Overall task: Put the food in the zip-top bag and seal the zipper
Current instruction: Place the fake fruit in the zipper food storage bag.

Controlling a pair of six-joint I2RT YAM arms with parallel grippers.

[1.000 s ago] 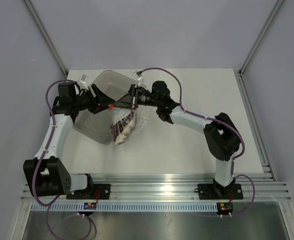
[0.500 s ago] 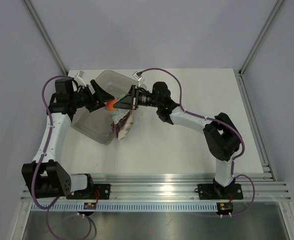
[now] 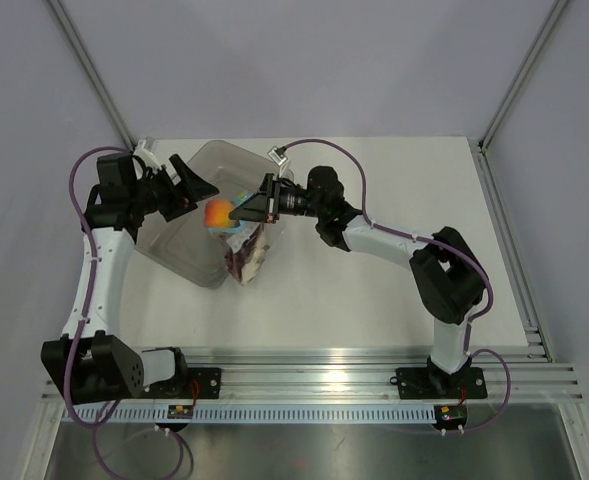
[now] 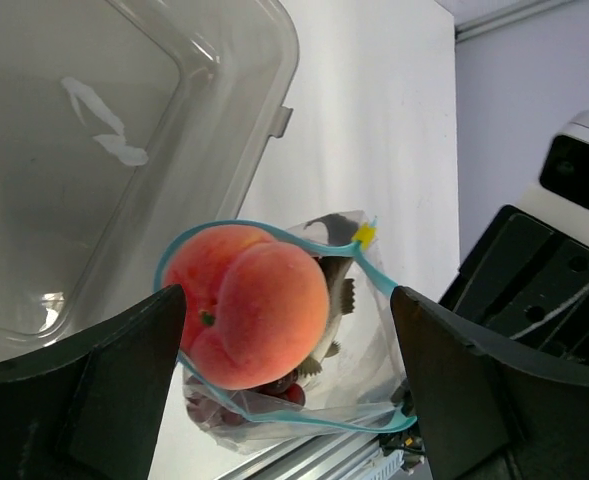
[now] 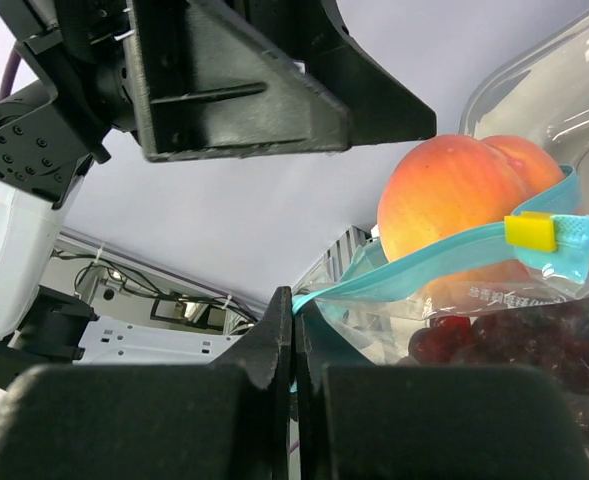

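Observation:
The peach (image 3: 217, 213) sits in the open mouth of the zip-top bag (image 3: 249, 255), its top sticking out above the blue-teal zipper (image 5: 444, 262). Dark red grapes (image 3: 242, 260) lie in the bag's bottom. My right gripper (image 3: 244, 210) is shut on the zipper edge (image 5: 319, 295) and holds the bag hanging. My left gripper (image 3: 189, 188) is open and empty, just left of the peach. In the left wrist view the peach (image 4: 249, 315) fills the zipper ring (image 4: 304, 425) between my open fingers (image 4: 104, 380). A yellow slider (image 5: 531, 232) sits on the zipper.
A large translucent grey tray (image 3: 179, 245) lies under and left of the bag; it also shows in the left wrist view (image 4: 94, 150). White table (image 3: 374, 300) spreads right and in front. Grey walls stand on both sides.
My left gripper let go of the peach and drew back to the left. The peach now rests in the bag's mouth. The right gripper kept its hold on the bag.

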